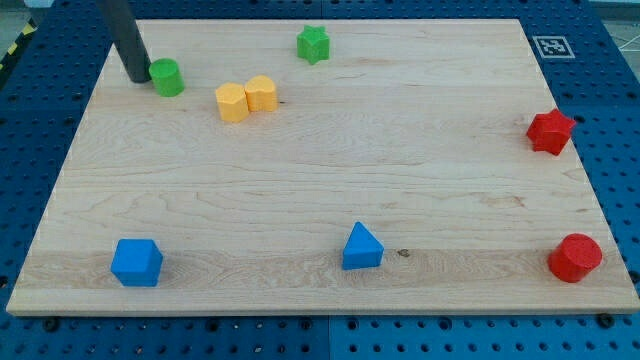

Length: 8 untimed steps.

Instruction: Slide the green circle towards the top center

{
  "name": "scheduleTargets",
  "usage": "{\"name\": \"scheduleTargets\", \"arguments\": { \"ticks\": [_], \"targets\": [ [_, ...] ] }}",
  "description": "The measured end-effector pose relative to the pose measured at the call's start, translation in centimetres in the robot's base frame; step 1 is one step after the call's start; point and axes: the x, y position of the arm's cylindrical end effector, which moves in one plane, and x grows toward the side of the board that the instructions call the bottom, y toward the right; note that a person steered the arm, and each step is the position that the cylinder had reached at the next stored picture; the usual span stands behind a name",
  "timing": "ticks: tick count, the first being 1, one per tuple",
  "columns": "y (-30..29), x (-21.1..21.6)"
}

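Note:
The green circle (167,77) sits near the wooden board's upper left. My tip (136,77) rests on the board just to the circle's left, touching or almost touching it. A green star (313,44) lies near the view's top centre, well to the right of the circle.
Two yellow blocks (246,98) sit side by side just right of the green circle. A red star (550,131) and a red circle (575,258) lie at the right edge. A blue cube (136,262) and a blue triangle (361,247) lie near the bottom.

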Motion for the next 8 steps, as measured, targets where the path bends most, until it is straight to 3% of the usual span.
{"name": "scheduleTargets", "arguments": {
  "ticks": [1, 2, 3, 5, 8],
  "targets": [
    [-2.0, 0.9],
    [-3.4, 4.4],
    [-0.8, 6.2],
    [5.4, -0.7],
    [-1.3, -3.6]
  ]
}}
